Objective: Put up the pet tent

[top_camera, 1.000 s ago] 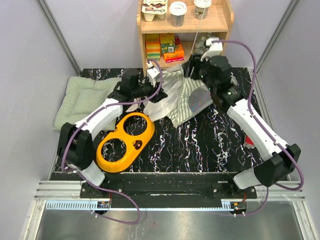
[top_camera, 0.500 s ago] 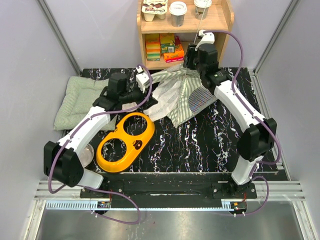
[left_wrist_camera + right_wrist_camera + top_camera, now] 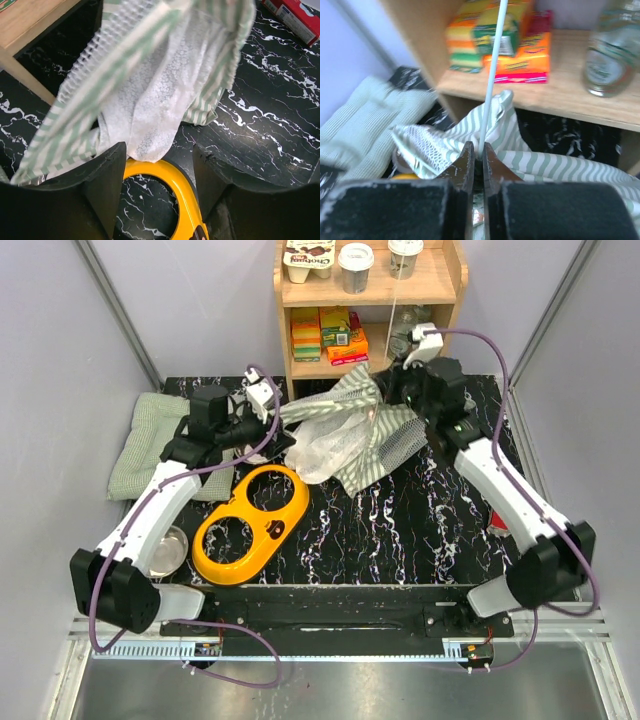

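Black marble table (image 3: pixel 400 530), wooden shelf unit (image 3: pixel 450 290) at its far edge. Shelf top holds a chocolate dessert multipack (image 3: pixel 308 258) and two lidded cups (image 3: pixel 355 265). The lower shelf holds stacked orange, yellow and green boxes (image 3: pixel 330 335) plus a clear glass bottle (image 3: pixel 607 55) to their right. The pet tent (image 3: pixel 345 435) is bunched at far mid-table just in front of the shelf, strung between my two grippers. Striped fabric and white mesh are crumpled, not standing as a shelter. Green quilted cushion (image 3: pixel 150 440) lies flat at far left, apart from the tent. Yellow bowl holder (image 3: pixel 250 525) lies near-left of centre, tabletop showing through both rings. In the left wrist view the tent's lower fold hangs over its far rim. A steel bowl (image 3: pixel 165 550) sits on the table just left of the holder, outside the rings, partly hidden by my left arm. A red box (image 3: pixel 295 17) lies on the table past the fabric. My right gripper (image 3: pixel 479 150) is clamped on the tent's white pole (image 3: pixel 492 70), which rises toward the shelf. My left gripper (image 3: pixel 159 150) is at the tent's left end, jaws spread wide, fabric beyond the fingertips and behind one finger, nothing pinched that I can see.
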### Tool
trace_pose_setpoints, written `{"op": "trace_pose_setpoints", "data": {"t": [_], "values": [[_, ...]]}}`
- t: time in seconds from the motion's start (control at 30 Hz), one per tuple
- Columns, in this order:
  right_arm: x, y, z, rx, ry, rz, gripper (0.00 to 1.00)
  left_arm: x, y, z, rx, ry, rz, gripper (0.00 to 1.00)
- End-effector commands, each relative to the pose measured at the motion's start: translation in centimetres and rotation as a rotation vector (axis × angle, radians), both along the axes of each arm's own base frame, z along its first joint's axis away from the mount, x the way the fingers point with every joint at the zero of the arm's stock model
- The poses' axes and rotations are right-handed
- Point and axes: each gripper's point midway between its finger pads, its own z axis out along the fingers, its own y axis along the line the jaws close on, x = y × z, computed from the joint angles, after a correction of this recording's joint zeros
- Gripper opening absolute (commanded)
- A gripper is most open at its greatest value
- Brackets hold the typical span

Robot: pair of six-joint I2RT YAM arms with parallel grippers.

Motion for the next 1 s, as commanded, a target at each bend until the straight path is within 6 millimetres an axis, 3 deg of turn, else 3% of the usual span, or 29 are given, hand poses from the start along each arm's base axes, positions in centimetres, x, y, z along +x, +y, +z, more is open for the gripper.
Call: {"op": "trace_pose_setpoints", "data": {"t": [0.0,0.07,0.13,0.27,0.37,0.5,0.73,0.97], "values": [[-9.0,4.5,1.4,-0.067,-0.17,0.496,0.01,-1.2,1.2,3.6,-0.007,-0.069,-0.005,0.6],[-12.6,5.1,0.4,-0.069,-0.206,0.642,0.01,-1.6,2.0,4.4,-0.015,-0.067,0.005,0.61],[-15.1,5.1,0.0,-0.097,-0.256,0.724,0.0,-1.7,2.9,5.5,-0.034,-0.07,0.025,0.64],[-18.9,5.1,-1.2,-0.128,-0.295,0.871,0.0,-1.6,4.5,7.3,-0.055,-0.096,0.082,0.71],[-21.0,5.3,-3.2,-0.129,-0.27,0.966,0.0,-2.2,4.4,8.1,-0.075,-0.105,0.07,0.74],[-21.6,5.7,-4.7,-0.099,-0.26,1.009,0.01,-4.1,3.3,11.4,-0.158,-0.113,-0.006,0.75],[-20.8,5.9,-6.8,-0.101,-0.208,1.005,0.0,-8.2,2.2,21.2,-0.299,-0.177,-0.097,0.76],[-20.7,6.0,-7.1,-0.113,-0.207,1.006,0.0,-11.0,1.9,30.6,-0.42,-0.3,-0.154,0.87]]}}
